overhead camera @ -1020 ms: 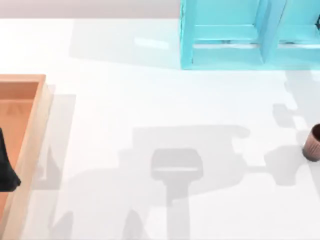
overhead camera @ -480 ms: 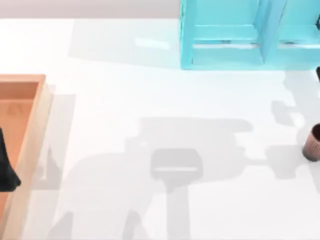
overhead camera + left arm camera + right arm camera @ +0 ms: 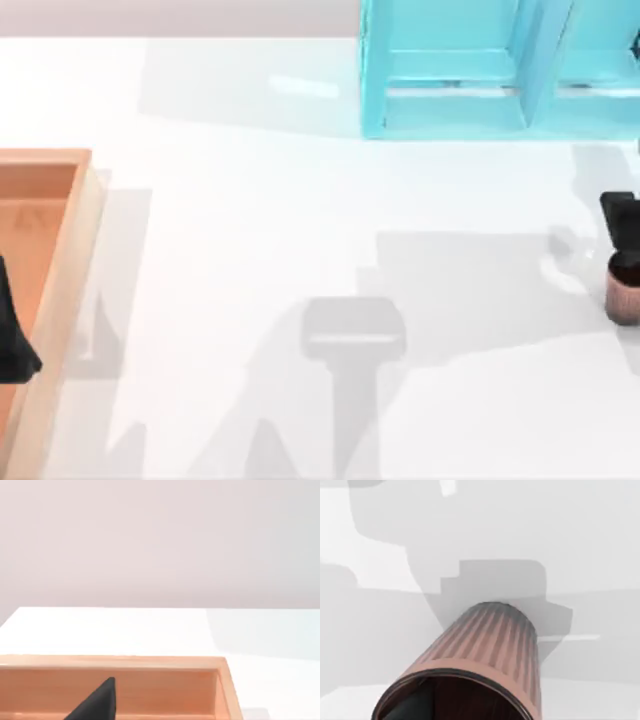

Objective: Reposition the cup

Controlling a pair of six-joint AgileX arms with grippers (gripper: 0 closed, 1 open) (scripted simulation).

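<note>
Here, at the right edge of the top view, the small reddish-brown ribbed cylindrical cup (image 3: 624, 296) stands upright on the white table (image 3: 300, 200), with the right arm's black two-finger gripper (image 3: 622, 222) directly above its dark rim in the frame; whether the fingers are spread or closed cannot be told. The right wrist view looks down on the cup (image 3: 485, 650) from close above. The turquoise frame (image 3: 450, 70) occupies the upper right. The left gripper (image 3: 12, 330) sits over the light wooden tray (image 3: 70, 250) at the left edge.

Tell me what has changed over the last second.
The right gripper has come into the top view at the right edge and now sits just behind the cup, at its rim. The cup has not moved. The wooden tray at left, the dark left gripper over it and the turquoise frame stayed put.
</note>
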